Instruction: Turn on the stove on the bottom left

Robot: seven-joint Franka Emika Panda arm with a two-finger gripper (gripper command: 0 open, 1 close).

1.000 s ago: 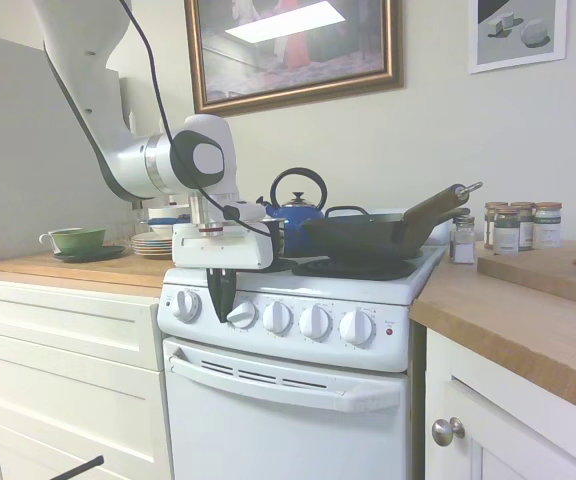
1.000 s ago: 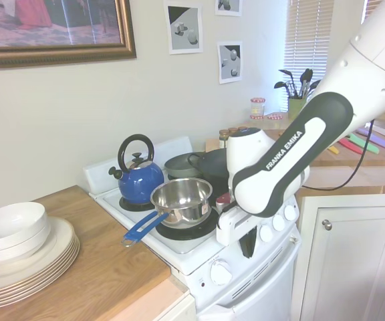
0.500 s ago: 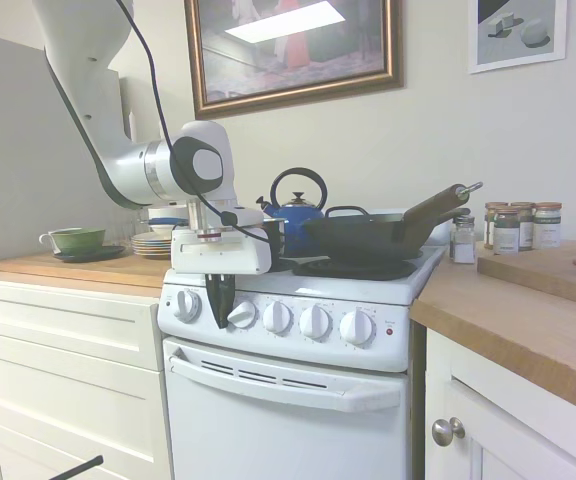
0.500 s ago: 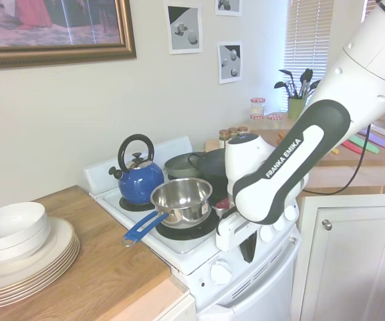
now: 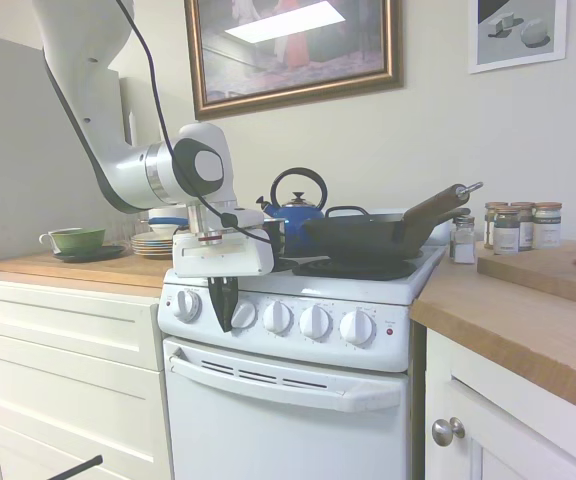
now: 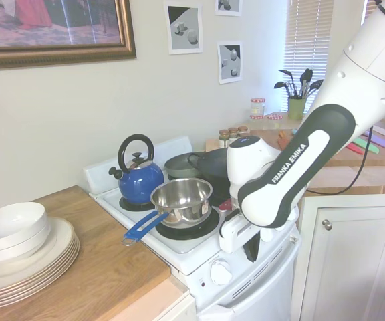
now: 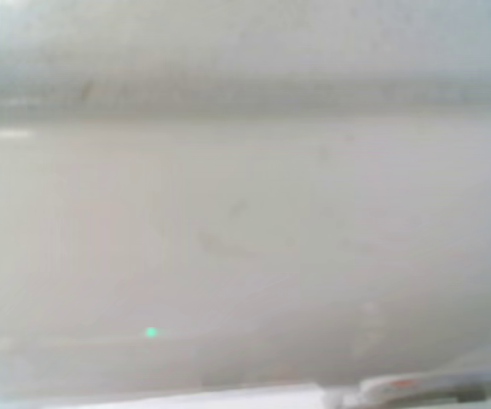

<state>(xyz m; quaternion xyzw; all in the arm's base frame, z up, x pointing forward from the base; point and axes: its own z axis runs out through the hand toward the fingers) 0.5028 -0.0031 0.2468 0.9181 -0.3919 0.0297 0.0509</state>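
1. The stove (image 5: 298,380) stands between white cabinets with wooden desk tops; its five round knobs run in a row across the front panel, with a small red light (image 5: 389,331) at the far end.
2. The tool (image 5: 224,318) hangs fingers-down in front of that panel, its dark tips over the gap between the first knob (image 5: 187,304) and the second knob (image 5: 244,315). From the opposite camera the tool (image 6: 251,249) sits just in front of the panel edge.
3. The fingers look drawn close together into one dark wedge. Whether they pinch a knob or only rest against it, I cannot tell; the wrist view is a pale blur and gives no help.
4. The arm reaches down from above, with the gripper pointing almost straight down.
5. On top, a blue kettle (image 5: 297,208), a dark frying pan (image 5: 368,233) and a steel saucepan (image 6: 181,199) with a blue handle sit on the burners; the saucepan occupies the near left burner, probably the one to be lit.
6. Stacked plates (image 6: 25,257) rest on the desk beside the stove, well clear of the arm.
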